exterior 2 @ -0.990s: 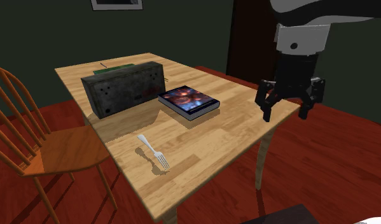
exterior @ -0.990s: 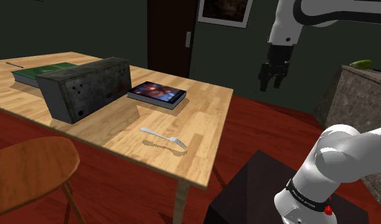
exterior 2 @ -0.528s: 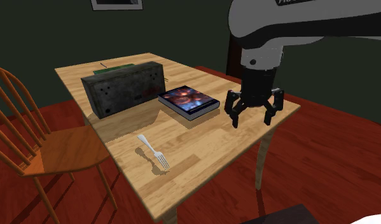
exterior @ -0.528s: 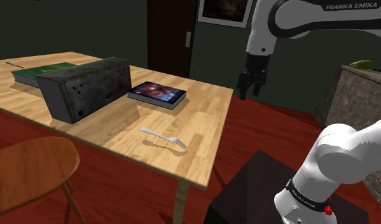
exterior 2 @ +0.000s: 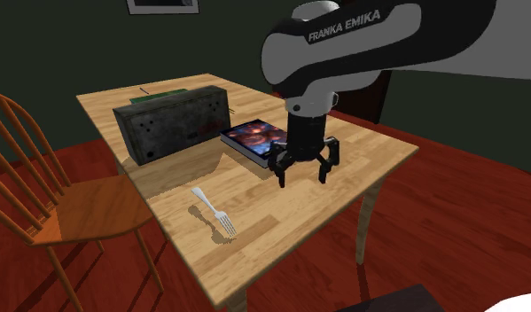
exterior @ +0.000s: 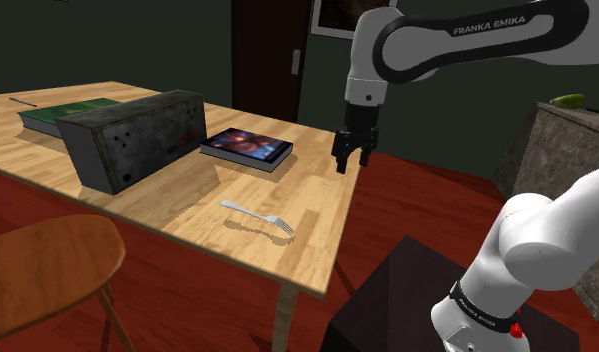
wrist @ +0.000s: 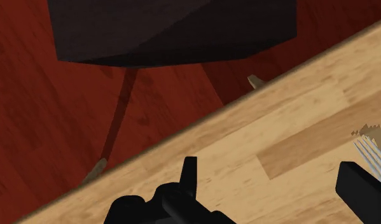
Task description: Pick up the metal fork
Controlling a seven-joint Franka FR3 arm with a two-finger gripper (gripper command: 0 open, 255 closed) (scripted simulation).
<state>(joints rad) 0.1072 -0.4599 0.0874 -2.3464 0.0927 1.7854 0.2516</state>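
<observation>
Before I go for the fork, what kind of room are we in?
Likely a dining room in a house: a wooden table with a wooden chair beside it, a framed picture on the dark wall, and a dark door behind.

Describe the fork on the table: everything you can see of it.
The fork is slim and pale silver, like metal, with a thin handle that widens into short tines. It lies flat on the wooden table and casts a small shadow. Its handle end points toward the dark grey box and its tines toward the table's edge. Only the table touches it. The book lies apart, and the open gripper hangs off to one side.
</observation>
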